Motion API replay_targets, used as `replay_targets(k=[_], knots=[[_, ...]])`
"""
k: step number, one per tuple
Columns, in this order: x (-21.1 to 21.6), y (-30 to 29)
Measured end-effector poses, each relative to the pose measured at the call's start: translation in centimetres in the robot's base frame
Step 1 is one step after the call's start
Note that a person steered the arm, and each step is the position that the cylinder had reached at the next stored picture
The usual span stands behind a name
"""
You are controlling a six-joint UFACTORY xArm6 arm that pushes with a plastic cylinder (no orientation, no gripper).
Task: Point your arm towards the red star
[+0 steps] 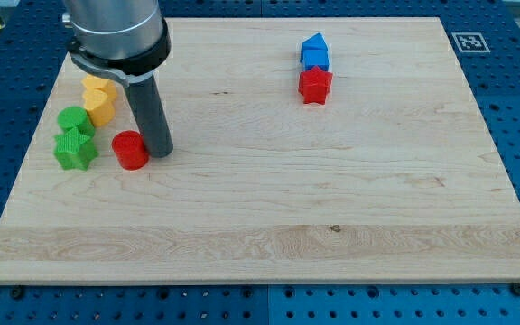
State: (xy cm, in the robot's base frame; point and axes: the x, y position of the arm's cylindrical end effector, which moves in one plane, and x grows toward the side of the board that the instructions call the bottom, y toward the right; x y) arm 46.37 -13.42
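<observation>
Red star-shaped block (315, 86) touches the blue block (314, 51); the rod's tip (159, 151), gripperless, touches the red cylinder (131, 150) far left.

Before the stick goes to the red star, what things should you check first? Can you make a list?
1. Red star in view, near the view's top: ok.
2. My tip located, just right of the red cylinder: ok.
3. My tip already near the star: not ok, it is far to the view's left.
4. Straight path to the star free of blocks: ok.
5. Blue block touches the star's top side, so approach from below: ok.
6. My tip touching the red cylinder: cannot tell.
</observation>
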Motion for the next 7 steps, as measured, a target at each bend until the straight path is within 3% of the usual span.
replay_targets(k=[4, 5, 7], knots=[[0.0, -3.3], [-1.2, 1.1], [-2.2, 21.4]])
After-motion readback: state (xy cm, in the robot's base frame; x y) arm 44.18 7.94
